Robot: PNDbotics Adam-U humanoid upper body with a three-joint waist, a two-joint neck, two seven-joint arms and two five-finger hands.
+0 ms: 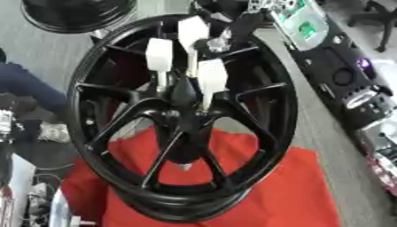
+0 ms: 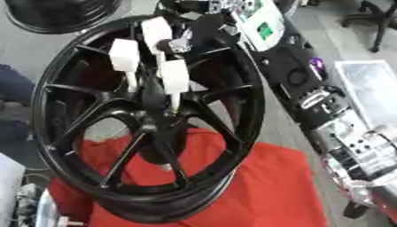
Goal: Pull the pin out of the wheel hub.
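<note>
The glossy black wheel hub, with thin spokes, stands on a red cloth. The right hand, dark fingers at a white-topped pin, reaches from 1 o'clock to the hub centre.

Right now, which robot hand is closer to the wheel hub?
Right. The right hand comes in from the upper right and is right over the wheel hub. The left hand shows in neither view.
</note>
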